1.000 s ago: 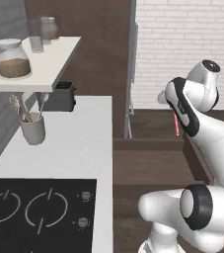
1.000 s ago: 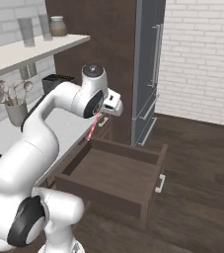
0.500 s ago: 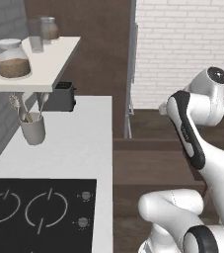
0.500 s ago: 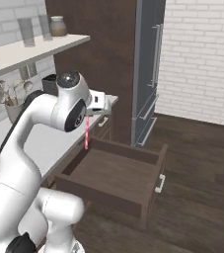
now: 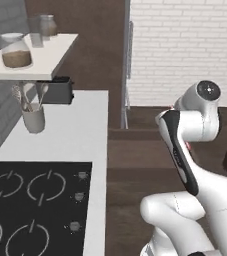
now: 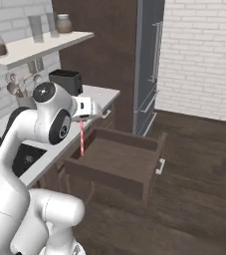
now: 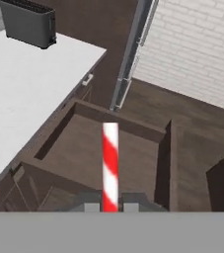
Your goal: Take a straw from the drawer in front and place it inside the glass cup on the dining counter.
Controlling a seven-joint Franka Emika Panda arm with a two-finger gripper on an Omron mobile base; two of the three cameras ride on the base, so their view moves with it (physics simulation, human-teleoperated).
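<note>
1. Hand view, bottom centre: my gripper [image 7: 110, 207] is pinched on one straw [image 7: 110, 165], which stands upright above the open drawer [image 7: 165, 163] at mid-frame.
2. Taking the straw out looks done; carrying it to the glass cup and dropping it in remains, by my judgement.
3. Farther off: one toaster [image 7: 28, 23] upper left, on the white counter [image 7: 24, 79].

I see even, soft rendered light with no glare; shadows are faint under the shelf [image 5: 45, 60]. All views look slightly coarse and soft-edged.
</note>
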